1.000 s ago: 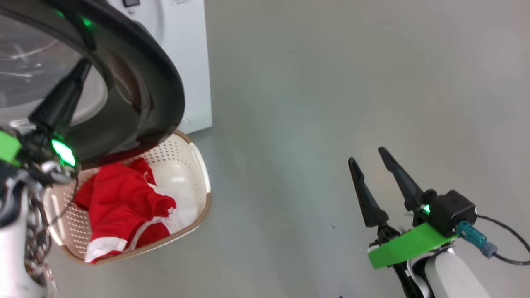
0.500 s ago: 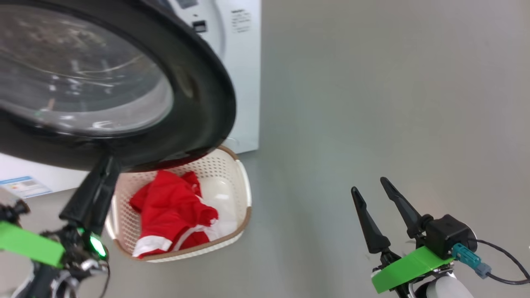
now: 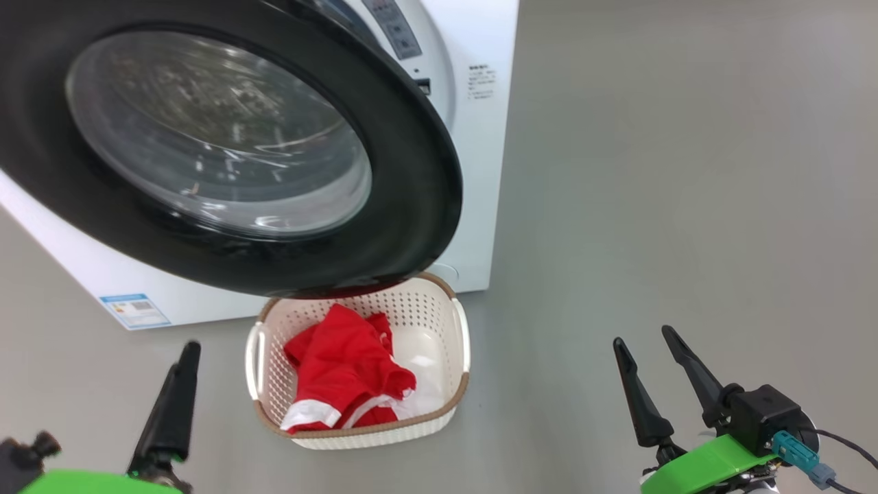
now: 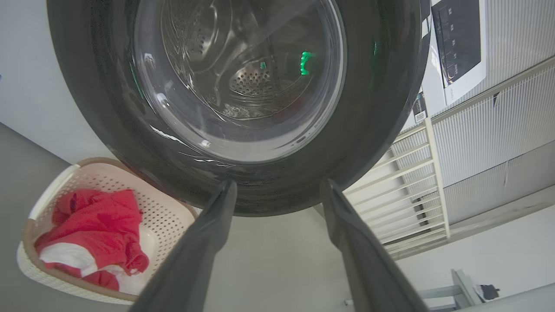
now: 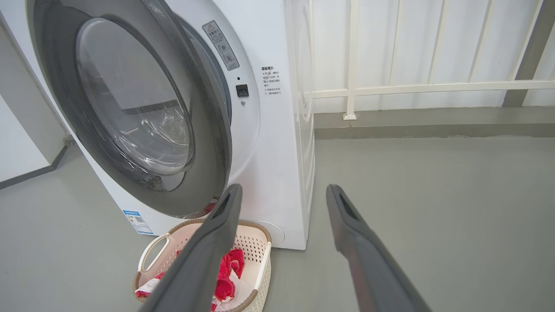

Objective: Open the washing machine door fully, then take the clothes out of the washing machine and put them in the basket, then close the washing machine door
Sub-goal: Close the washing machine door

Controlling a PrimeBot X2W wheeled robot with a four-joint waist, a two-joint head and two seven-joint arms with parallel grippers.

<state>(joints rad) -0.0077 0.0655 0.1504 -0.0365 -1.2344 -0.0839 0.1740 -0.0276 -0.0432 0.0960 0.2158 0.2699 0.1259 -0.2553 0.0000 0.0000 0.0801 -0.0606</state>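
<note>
Status: washing machine door (image 3: 418,171) ajar, not latched. Right wrist view shows its 3 o'clock edge standing off the washing machine (image 3: 480,55) front, with a dark gap behind it. Glass window (image 3: 219,137) bulges inward, away from the head camera. Perforated steel drum (image 4: 253,82) is visible through it from the left wrist

Basket (image 3: 461,336) sits on the grey floor (image 3: 686,206) at 6 o'clock of the door, far end tucked under the door's lower rim, close to the machine front. Clothes (image 3: 343,370) are in the basket: red heap with white trim, piled toward its 9 o'clock side, bare white bottom showing at 3 o'clock. Blue label (image 3: 135,310) is on the cabinet front, at 10 o'clock of the basket

Left gripper (image 4: 278,184): jaws wide apart, nothing between them, tips aimed at the door's bottom rim. In the head view one of its fingers (image 3: 171,405) stands at 7 o'clock of frame, at 9 o'clock of the basket, clear of basket and door

Right gripper (image 3: 642,337): jaws apart, empty, at 4 o'clock of the head frame, over bare floor, well apart from the basket on its 3 o'clock side

White railing (image 5: 416,86) runs behind the machine at 3 o'clock of it in the right wrist view
</note>
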